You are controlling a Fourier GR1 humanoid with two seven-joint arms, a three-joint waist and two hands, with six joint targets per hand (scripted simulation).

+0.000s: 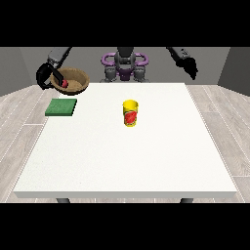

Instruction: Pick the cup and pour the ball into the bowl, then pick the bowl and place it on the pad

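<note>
Front view: the bowl is held up off the worktop at the view's left by the robot hand, fingers curled round its rim; the red ball is seen inside. Pour step is judged done, so bowl-to-pad is in hand. Next move calls for lowering the bowl onto the green pad, just below it. Yellow cup stands upright mid-worktop. Other robot hand, at view's right, is raised, holds nothing; fingers can't be made out.
</note>
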